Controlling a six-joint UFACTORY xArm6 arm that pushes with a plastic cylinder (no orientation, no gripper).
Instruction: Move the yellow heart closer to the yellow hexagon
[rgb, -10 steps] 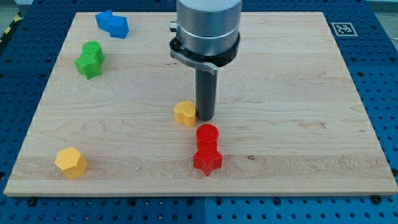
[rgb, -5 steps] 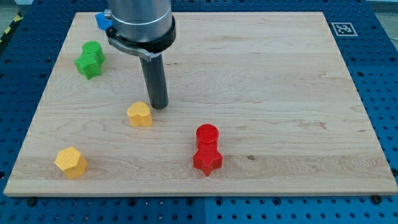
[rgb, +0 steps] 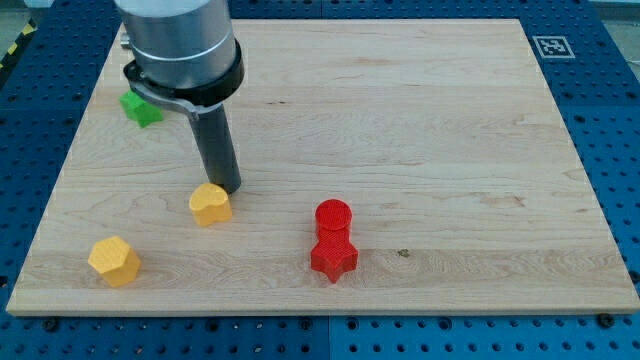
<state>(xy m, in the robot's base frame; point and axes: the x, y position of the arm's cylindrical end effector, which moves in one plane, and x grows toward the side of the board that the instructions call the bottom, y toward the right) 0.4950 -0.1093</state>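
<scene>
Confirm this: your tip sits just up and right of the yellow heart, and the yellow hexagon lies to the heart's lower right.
One thing is wrong: the yellow hexagon lies to the lower left of the yellow heart, not its lower right, as the camera view shows. My tip does sit just up and right of the heart.

We see our tip (rgb: 226, 190) touching the yellow heart (rgb: 210, 204) on its upper right side, a bit left of the middle of the board (rgb: 450, 150). The yellow hexagon (rgb: 113, 261) sits near the board's bottom left corner, well apart from the heart, down and to its left. The red round block (rgb: 333, 216) lies right of the heart, and the red star (rgb: 333, 258) touches it from below, near the bottom edge. The green block (rgb: 140, 108) sits near the top left corner, partly hidden behind the arm (rgb: 180, 45).
</scene>
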